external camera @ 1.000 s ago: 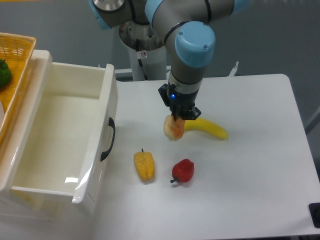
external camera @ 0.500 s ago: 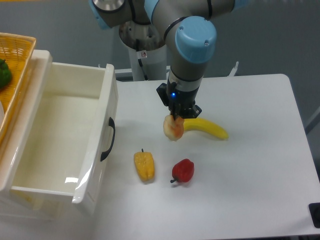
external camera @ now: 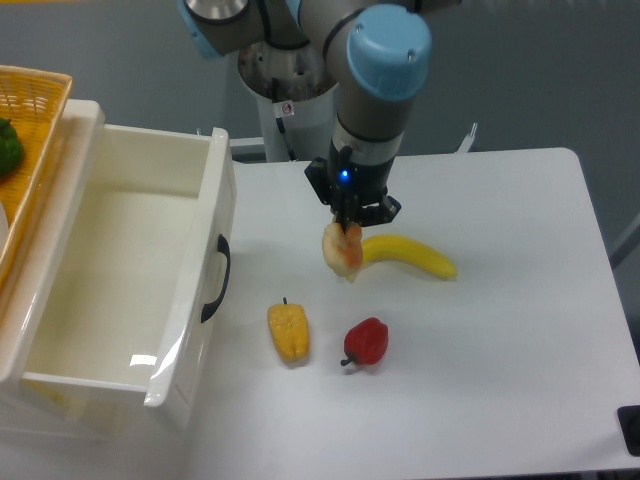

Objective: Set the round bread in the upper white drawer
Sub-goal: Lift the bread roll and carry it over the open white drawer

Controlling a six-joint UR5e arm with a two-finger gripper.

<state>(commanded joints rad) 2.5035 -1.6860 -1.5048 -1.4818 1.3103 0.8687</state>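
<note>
The round bread (external camera: 342, 253), a small pale tan bun, hangs well above the white table, just left of the banana. My gripper (external camera: 346, 232) is shut on its top, pointing straight down. The upper white drawer (external camera: 120, 270) stands pulled open at the left, its inside bare, with a curved black handle (external camera: 220, 278) on its front. The bread is to the right of the drawer's front, roughly a hand's width from the handle.
A banana (external camera: 412, 255) lies right of the bread. A yellow pepper (external camera: 289, 332) and a red pepper (external camera: 366, 342) sit nearer the front. A woven yellow basket (external camera: 30, 130) with something green stands at the far left, above the drawer.
The gripper has risen slightly and shifted a little to the left, carrying the bread with it. The other objects have not moved.
</note>
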